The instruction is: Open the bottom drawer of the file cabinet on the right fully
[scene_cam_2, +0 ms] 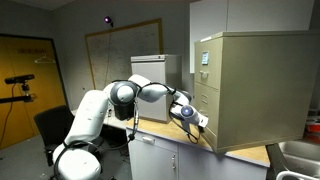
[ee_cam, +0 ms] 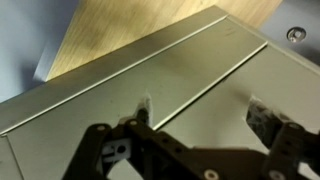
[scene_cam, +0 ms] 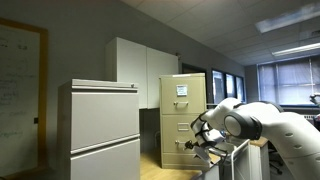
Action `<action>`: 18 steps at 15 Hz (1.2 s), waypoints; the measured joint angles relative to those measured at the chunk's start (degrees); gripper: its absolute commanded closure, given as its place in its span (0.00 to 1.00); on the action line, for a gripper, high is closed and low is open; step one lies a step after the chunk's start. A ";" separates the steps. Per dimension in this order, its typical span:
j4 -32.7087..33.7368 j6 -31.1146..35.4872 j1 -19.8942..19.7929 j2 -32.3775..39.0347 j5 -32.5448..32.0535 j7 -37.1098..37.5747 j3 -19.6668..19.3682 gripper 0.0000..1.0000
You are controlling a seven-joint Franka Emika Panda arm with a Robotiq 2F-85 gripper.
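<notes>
The tan file cabinet (scene_cam: 183,110) stands on a wooden table and shows in both exterior views (scene_cam_2: 265,90). Its bottom drawer (scene_cam: 176,152) (scene_cam_2: 211,132) looks shut, flush with the cabinet front. My gripper (scene_cam: 203,146) (scene_cam_2: 199,121) is right in front of that drawer's face. In the wrist view my gripper (ee_cam: 203,115) is open, its two dark fingers spread over beige metal (ee_cam: 120,85) crossed by a thin dark seam. Nothing is between the fingers. The drawer's handle is visible just beside the gripper in the first exterior view.
A wider pale grey cabinet (scene_cam: 98,130) stands near the camera. Tall white cupboards (scene_cam: 140,70) are behind the tan cabinet. The wooden table top (scene_cam_2: 245,154) (ee_cam: 150,30) carries the cabinet. A black chair (scene_cam_2: 48,125) and a whiteboard (scene_cam_2: 115,55) are behind the arm.
</notes>
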 measured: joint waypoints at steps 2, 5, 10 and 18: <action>-1.18 -0.62 1.55 -0.18 -3.25 -0.02 0.13 0.00; -1.77 -0.61 3.48 -1.15 -5.32 -0.94 0.17 0.00; -1.85 -0.56 3.43 -5.71 -5.86 -3.03 -0.64 0.00; -1.62 -0.81 0.24 -7.49 -2.87 -2.45 -1.43 0.00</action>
